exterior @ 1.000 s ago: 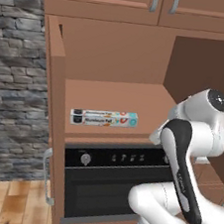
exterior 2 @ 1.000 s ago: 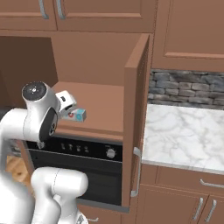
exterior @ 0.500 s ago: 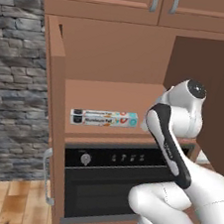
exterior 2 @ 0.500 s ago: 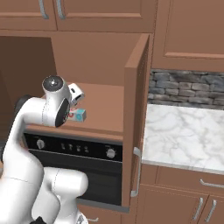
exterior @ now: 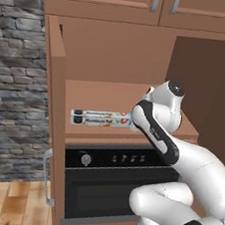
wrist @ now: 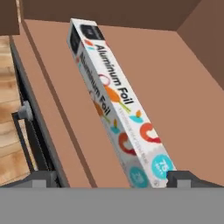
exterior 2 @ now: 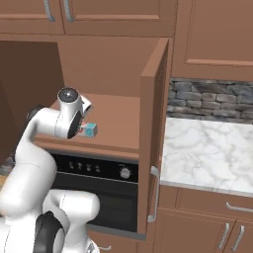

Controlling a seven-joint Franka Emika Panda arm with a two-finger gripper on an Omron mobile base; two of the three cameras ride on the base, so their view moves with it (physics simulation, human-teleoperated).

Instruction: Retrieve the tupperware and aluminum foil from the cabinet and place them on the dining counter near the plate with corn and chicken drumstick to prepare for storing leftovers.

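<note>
The aluminum foil (wrist: 113, 100) is a long white carton with red-orange and teal print. It lies flat on the brown shelf (exterior: 111, 97) of the open cabinet, near the shelf's front edge (exterior: 101, 118), and its teal end (exterior 2: 90, 130) faces right. My gripper (wrist: 113, 176) is open and hovers just off that near end, with one fingertip (wrist: 41, 177) on each side and nothing held. My arm reaches into the cabinet from the lower front. The tupperware, the dining counter, the plate, the corn and the chicken drumstick are out of view.
The cabinet's doors stand open on the left (exterior: 51, 76) and right (exterior 2: 153, 138). A black built-in oven (exterior: 110, 184) sits right under the shelf. A marble counter (exterior 2: 212, 153) on brown cabinets lies to the right, below a stone wall (exterior 2: 212, 99).
My arm has swung up and forward into the cabinet, bringing the hand to the right end of the foil carton. The carton has not moved and the jaws have stayed open.
</note>
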